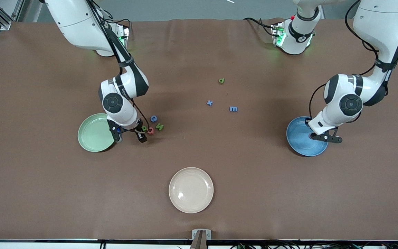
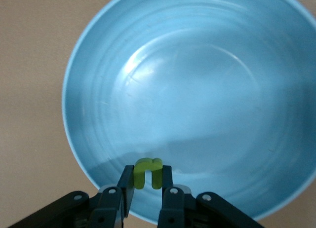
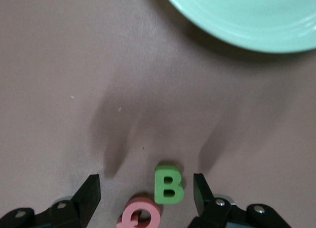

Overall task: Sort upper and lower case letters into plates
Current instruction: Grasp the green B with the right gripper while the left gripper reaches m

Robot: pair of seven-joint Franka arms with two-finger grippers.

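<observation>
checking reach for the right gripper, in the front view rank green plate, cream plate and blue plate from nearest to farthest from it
Measured from the right gripper:
1. Green plate, right beside the gripper at the right arm's end.
2. Cream plate, mid-table, nearest the front camera.
3. Blue plate, at the left arm's end, under the left gripper.

A cream plate (image 1: 191, 174) lies empty on the brown counter (image 1: 254, 180), well apart from the right claw (image 1: 130, 136) and the left claw (image 1: 325, 137), roughly midway between the two. A small metal bracket (image 1: 201, 235) sits at the counter's edge, just beside the plate.
</observation>
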